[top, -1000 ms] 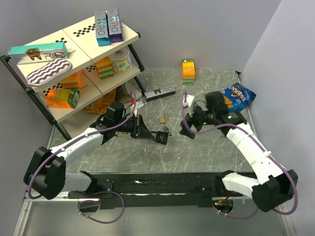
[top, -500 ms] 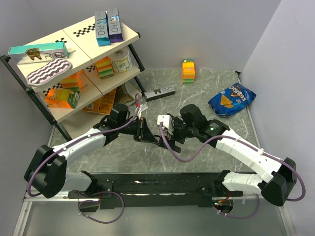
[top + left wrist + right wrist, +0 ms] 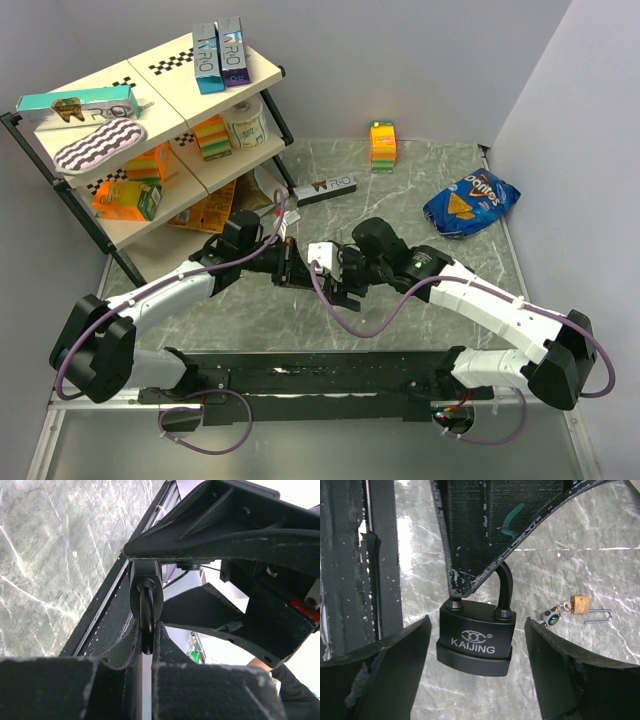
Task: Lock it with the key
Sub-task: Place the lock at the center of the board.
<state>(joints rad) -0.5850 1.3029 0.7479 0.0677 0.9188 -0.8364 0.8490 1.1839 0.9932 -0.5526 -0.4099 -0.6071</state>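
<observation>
Nearest in the right wrist view, the right gripper (image 3: 476,630) has its jaws spread wide and holds nothing; between them hangs a black padlock (image 3: 475,640), carried by the left gripper (image 3: 146,630), whose jaws are pinched tight on its shackle, seen edge-on from the left wrist; that padlock is not the task's own. Beyond it, off to the right of the right jaws, the lock (image 3: 580,603) lies flat on the counter (image 3: 560,550), brass body to the left and thin shackle reaching right, seemingly sprung open; its long axis runs the same way the jaws open, so a grip across its narrow width would, I judge, want a wrist turn. The key (image 3: 553,616) lies at the body's left end, touching it or seated in it; I cannot tell which. From overhead both are hidden under the right arm. The right arm is the nearer and the free one; it would have to clear the hanging padlock first; bare marble rings the lock, with no edge close.
</observation>
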